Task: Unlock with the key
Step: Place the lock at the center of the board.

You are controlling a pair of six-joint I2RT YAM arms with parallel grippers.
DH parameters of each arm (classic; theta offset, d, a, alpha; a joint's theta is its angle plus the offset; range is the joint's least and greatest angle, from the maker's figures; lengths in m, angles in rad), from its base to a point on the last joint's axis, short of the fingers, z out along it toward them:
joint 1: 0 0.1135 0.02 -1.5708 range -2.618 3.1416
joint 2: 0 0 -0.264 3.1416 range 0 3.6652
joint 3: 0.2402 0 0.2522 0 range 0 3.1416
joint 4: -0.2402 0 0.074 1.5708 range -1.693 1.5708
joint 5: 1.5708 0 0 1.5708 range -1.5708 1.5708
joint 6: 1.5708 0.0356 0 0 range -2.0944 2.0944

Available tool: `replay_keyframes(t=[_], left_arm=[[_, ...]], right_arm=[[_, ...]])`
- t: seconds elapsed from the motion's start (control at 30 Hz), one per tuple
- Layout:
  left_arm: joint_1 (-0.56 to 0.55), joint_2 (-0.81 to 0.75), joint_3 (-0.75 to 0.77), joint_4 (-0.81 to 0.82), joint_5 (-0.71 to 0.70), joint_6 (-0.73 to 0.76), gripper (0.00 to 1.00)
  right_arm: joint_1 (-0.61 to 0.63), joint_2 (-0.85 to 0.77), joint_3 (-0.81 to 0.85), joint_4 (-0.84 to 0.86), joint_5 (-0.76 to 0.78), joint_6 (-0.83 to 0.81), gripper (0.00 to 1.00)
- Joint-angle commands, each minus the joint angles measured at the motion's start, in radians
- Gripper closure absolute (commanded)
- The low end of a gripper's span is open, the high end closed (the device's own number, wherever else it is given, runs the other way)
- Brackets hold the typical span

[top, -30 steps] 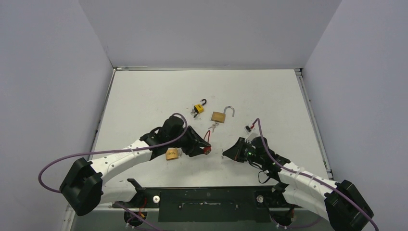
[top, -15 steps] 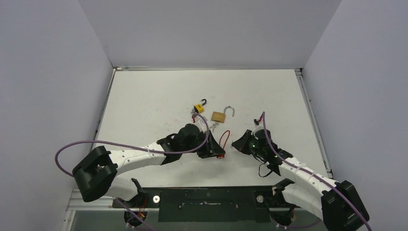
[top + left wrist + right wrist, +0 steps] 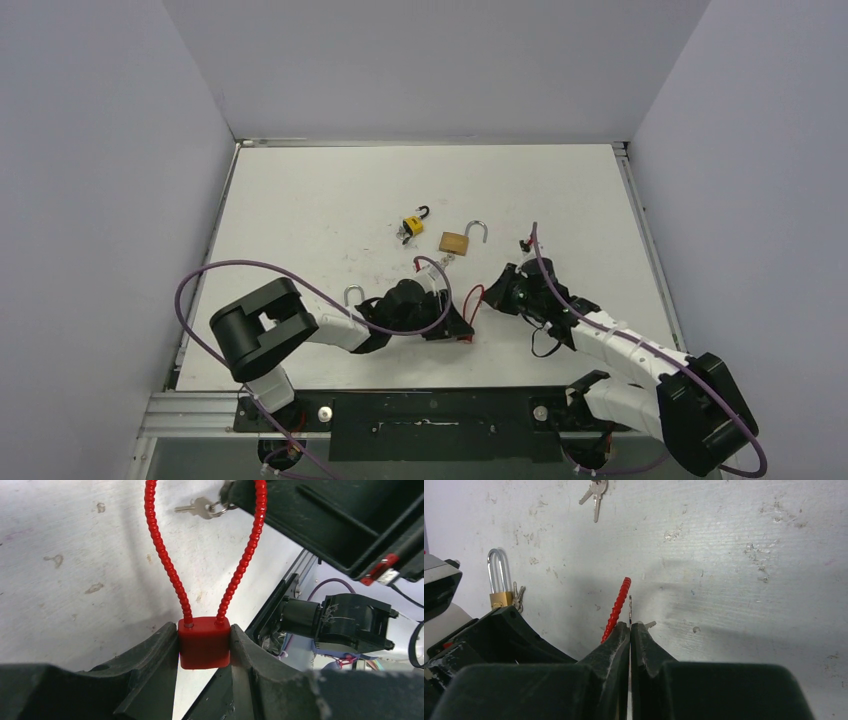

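Observation:
A red padlock (image 3: 205,644) with a red ribbed cable loop (image 3: 165,565) sits squeezed between the fingers of my left gripper (image 3: 205,647), loop pointing away. From above, the left gripper (image 3: 455,325) is low over the near middle of the table, and the red loop (image 3: 471,297) reaches toward my right gripper (image 3: 497,290). The right gripper (image 3: 630,624) is shut on a thin key, with another small silver key (image 3: 650,624) poking out beside its tips. The left wrist view shows that key (image 3: 199,507) dangling between the two sides of the loop.
An open brass padlock (image 3: 455,241) and a small yellow padlock (image 3: 411,224) lie further back, with loose keys (image 3: 440,262) between them and the arms. Another brass padlock (image 3: 499,599) with a silver shackle (image 3: 353,296) lies by the left arm. The table's near edge is close behind both grippers.
The left arm has swung right and nearer, carrying the red padlock. The right gripper has moved back and toward the red loop, still shut on the key.

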Motion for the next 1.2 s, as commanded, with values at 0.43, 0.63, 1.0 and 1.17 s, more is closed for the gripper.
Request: replay_keyframes(t=[0.43, 0.63, 1.0, 1.17], left_arm=[[0.003, 0.066, 0.041, 0.144, 0.054, 0.054, 0.33], [0.003, 0.058, 0.081, -0.031, -0.016, 0.071, 0.29], [-0.017, -0.057, 0.378, -0.668, -0.329, 0.071, 0.43], [-0.023, 0.062, 0.492, -0.833, -0.418, -0.004, 0.52]], right_arm=[[0.08, 0.058, 0.048, 0.031, -0.006, 0.062, 1.0], [0.111, 0.07, 0.046, 0.044, 0.009, 0.083, 1.0], [0.019, -0.078, 0.094, -0.233, 0.281, 0.021, 1.0], [-0.039, -0.143, 0.052, -0.261, 0.278, 0.021, 1.0]])
